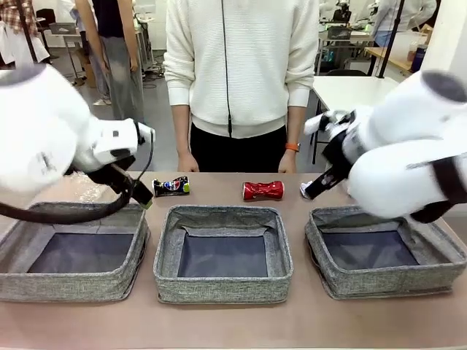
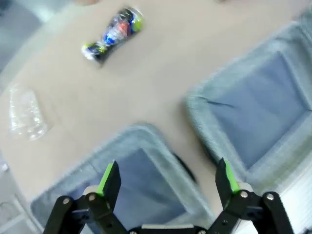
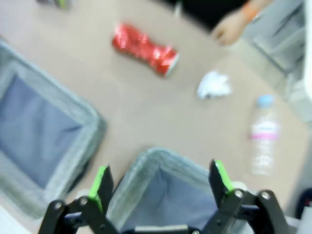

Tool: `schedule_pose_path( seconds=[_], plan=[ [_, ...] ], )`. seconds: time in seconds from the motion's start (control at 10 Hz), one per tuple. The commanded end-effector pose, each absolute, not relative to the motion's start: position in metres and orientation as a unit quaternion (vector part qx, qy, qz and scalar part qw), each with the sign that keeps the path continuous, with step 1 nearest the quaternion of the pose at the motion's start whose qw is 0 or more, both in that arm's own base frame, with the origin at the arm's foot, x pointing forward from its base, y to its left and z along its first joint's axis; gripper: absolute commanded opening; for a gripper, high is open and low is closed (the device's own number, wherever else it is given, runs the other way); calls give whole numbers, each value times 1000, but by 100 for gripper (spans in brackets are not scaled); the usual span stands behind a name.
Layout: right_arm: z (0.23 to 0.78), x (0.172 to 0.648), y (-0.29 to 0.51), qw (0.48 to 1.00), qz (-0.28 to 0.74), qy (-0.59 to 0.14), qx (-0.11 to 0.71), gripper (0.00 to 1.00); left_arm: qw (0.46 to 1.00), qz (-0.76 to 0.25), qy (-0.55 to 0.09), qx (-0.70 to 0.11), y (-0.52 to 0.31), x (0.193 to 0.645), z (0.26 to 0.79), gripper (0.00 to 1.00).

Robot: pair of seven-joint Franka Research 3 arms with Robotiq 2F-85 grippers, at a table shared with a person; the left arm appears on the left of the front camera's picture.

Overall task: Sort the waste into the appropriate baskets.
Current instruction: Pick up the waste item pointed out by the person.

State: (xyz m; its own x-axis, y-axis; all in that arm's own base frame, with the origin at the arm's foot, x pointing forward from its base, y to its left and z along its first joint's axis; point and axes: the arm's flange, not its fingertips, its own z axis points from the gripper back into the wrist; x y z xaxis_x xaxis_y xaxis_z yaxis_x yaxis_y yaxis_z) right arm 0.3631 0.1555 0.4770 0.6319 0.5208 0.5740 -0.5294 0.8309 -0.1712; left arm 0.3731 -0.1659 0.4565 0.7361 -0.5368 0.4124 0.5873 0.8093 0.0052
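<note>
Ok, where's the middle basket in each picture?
Front view: middle basket sits in the centre of the picture.
Left wrist view: on the right side, with the blue can up-left of it.
Right wrist view: on the left side, with the red can up-right of it.
Shared landmark: the tan table under it.

The front view faces across the tan table [image 1: 219, 191] toward a standing person [image 1: 241, 65], while both wrist views look down closely from above, each sharing the middle square grey woven-fabric bin [image 1: 222, 288] [image 2: 195, 105] [image 3: 91, 124] with it.
</note>
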Motion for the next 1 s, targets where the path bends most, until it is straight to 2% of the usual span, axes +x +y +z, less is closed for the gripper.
schedule_pose_path(
  seconds=[0.0, 0.1, 0.2, 0.3, 0.4, 0.5, 0.6, 0.7, 0.8, 0.9],
  plan=[
    [554, 285, 144, 882, 245, -400, -52, 100, 936, -281, -164, -138, -132, 372, 545, 100],
    [477, 363, 155, 903, 291, -316, 7, 100, 930, -302, -201, -63, -166, 373, 456, 100],
    [477, 363, 155, 903, 291, -316, 7, 100, 930, -302, -201, -63, -166, 373, 456, 100],
    [548, 316, 147, 890, 270, -367, -13, 100, 928, -304, -184, -112, -155, 355, 522, 100],
    [536, 322, 138, 917, 233, -323, 23, 100, 939, -325, -110, -11, -170, 370, 527, 100],
    [548, 317, 119, 922, 187, -331, 77, 100, 952, -300, -58, 23, -190, 383, 548, 100],
    [567, 306, 89, 930, 103, -318, 155, 100, 964, -253, 26, 82, -218, 409, 577, 100],
    [584, 287, 51, 920, 46, -297, 251, 100, 971, -197, 68, 118, -243, 441, 604, 100],
    [593, 267, 9, 905, -28, -285, 313, 100, 964, -156, 159, 147, -263, 477, 632, 100],
    [590, 251, -44, 869, -90, -289, 393, 100, 961, -60, 245, 116, -279, 524, 655, 100]
  ],
)
